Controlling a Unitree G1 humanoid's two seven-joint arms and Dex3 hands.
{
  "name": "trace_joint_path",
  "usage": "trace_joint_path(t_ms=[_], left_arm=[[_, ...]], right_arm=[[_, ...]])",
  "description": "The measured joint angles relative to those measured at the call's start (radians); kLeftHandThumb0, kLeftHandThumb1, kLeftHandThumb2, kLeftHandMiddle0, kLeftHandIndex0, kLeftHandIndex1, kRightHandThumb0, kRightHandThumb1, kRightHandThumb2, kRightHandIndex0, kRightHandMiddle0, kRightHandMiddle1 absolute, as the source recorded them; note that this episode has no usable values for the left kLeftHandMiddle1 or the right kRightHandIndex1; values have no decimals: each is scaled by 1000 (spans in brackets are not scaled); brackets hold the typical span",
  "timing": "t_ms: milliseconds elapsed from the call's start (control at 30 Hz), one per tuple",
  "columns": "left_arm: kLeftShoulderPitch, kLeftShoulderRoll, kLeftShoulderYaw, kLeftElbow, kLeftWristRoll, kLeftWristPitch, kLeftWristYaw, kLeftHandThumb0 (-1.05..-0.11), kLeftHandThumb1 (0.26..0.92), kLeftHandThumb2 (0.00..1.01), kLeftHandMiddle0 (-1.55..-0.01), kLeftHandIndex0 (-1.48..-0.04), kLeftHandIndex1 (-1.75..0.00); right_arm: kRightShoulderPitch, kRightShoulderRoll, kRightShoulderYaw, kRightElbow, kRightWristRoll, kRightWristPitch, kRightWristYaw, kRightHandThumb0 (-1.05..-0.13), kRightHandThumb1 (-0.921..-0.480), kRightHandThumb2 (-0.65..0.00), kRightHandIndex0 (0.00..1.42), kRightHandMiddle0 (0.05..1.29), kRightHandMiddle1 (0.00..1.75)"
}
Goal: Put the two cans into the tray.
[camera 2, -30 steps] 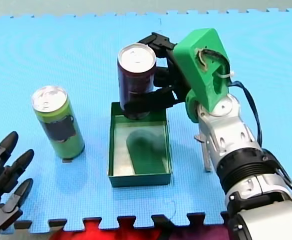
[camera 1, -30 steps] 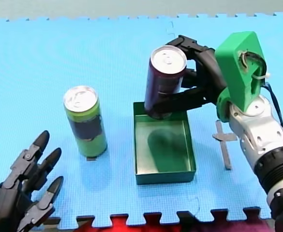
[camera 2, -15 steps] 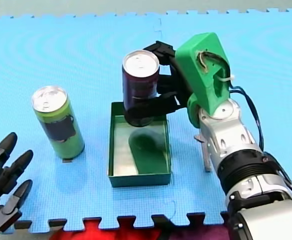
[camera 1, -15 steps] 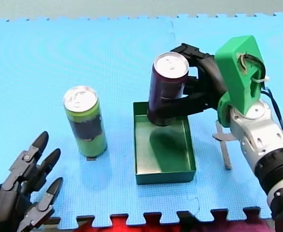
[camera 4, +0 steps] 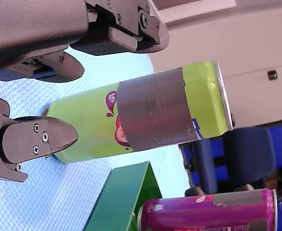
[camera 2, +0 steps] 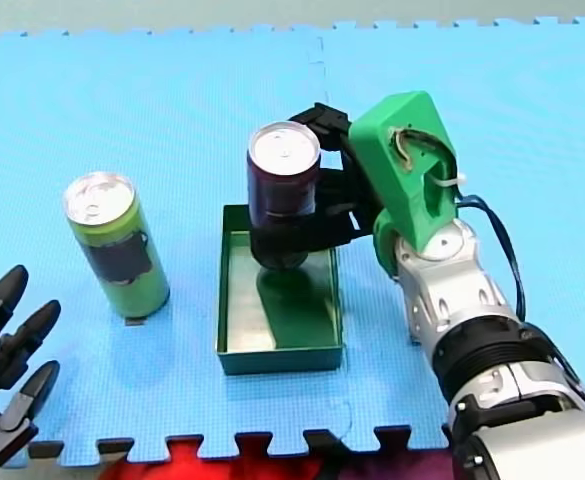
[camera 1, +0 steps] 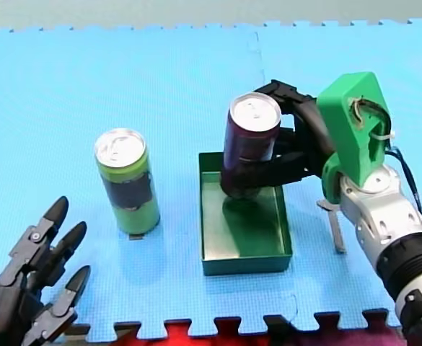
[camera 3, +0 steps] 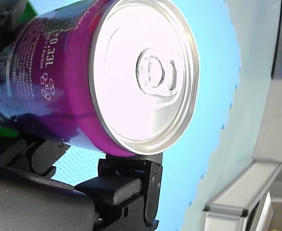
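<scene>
A blue foam mat covers the worktop. At its near left corner the left hand holds nothing. Farther in, left of centre, the green can stands upright on the mat, apart from the green tray in the middle. Over the tray's far end the right hand wraps its fingers around the purple can, which is roughly upright with its base below the rim; whether it touches the floor I cannot tell.
</scene>
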Motion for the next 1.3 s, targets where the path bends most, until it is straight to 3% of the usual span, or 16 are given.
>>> trace_joint_path(t_ms=[167, 500, 867, 1300], left_arm=[[6, 1, 1, -11, -1, 1, 0, -1048, 921, 424, -402, -291, -1], [24, 3, 1, -45, -6, 7, 0, -1048, 921, 427, -404, -290, 0], [35, 2, -5, -62, 1, 9, 5, -1048, 921, 430, -407, -292, -1], [54, -3, -13, -85, 3, 10, 11, -1048, 921, 433, -408, -292, -1]], right_arm=[[8, 0, 2, 16, -6, -41, -3, -154, -800, -5, 945, 558, 1746], [26, 0, 3, 30, -15, -79, -8, -153, -799, -5, 943, 569, 1746], [34, -4, 10, 26, -32, -87, -22, -153, -801, -6, 938, 572, 1746], [34, -8, 9, 45, -35, -93, -25, -152, -802, -6, 935, 575, 1746]])
